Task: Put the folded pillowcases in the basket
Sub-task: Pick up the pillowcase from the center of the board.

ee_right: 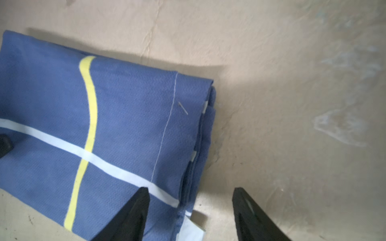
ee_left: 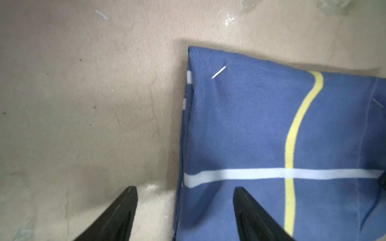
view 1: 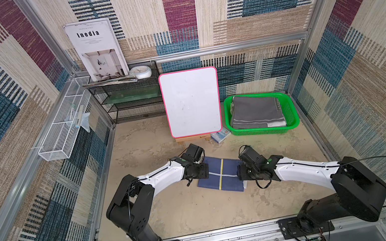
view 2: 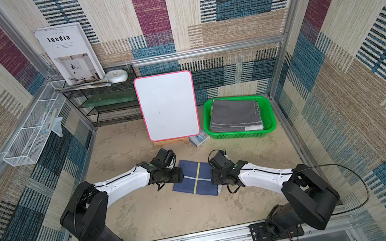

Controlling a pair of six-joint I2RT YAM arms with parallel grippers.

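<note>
Left jaws and right jaws both stand apart on my screen, straddling opposite edges of the pillowcase (view 1: 224, 174) mid-frame; the basket (view 1: 259, 132) sits to its upper right.

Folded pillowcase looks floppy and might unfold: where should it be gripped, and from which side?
Likely best: pinch both side edges of the folded pillowcase, each arm coming in from its own side. It lies flat in stacked layers, and the left gripper and right gripper, open, straddle those edges.
</note>
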